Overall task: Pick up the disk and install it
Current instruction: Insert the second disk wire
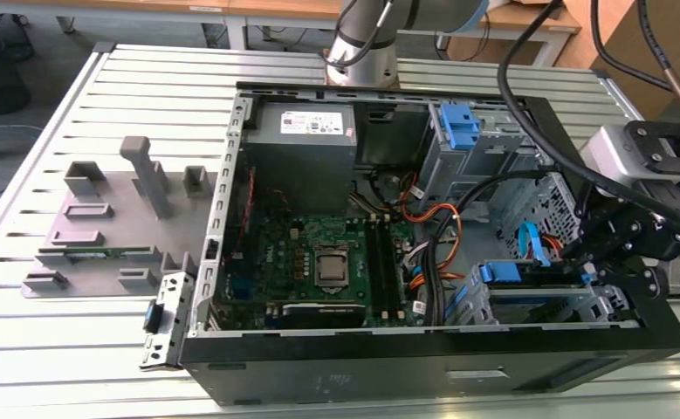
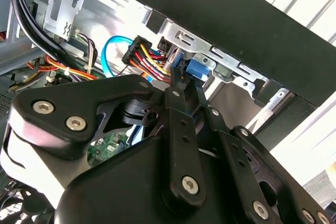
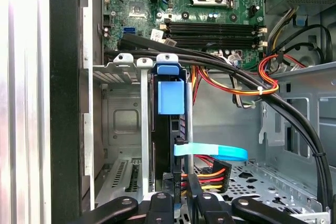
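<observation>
A: Disk (image 3: 164,129) status? Looks upright in the drive cage (image 3: 118,69) at the front corner of the computer case (image 1: 352,371), blue carrier tab (image 3: 170,95) on top

B: Agreed. It sits on edge between the cage rails, so pickup is done. Can't say it's fully seated

A: Tool (image 3: 181,195)?

B: Right at the disk's near edge, fingers (image 3: 159,203) narrow, roughly the disk's thickness apart. Contact is hidden, can't tell if it's gripping or just touching

A: Cables?

B: Blue data cable (image 3: 215,153) and the coloured power plug (image 3: 207,174) lie just beside the disk. Whether they're plugged in, can't tell

A: So well along, seating unconfirmed
</observation>
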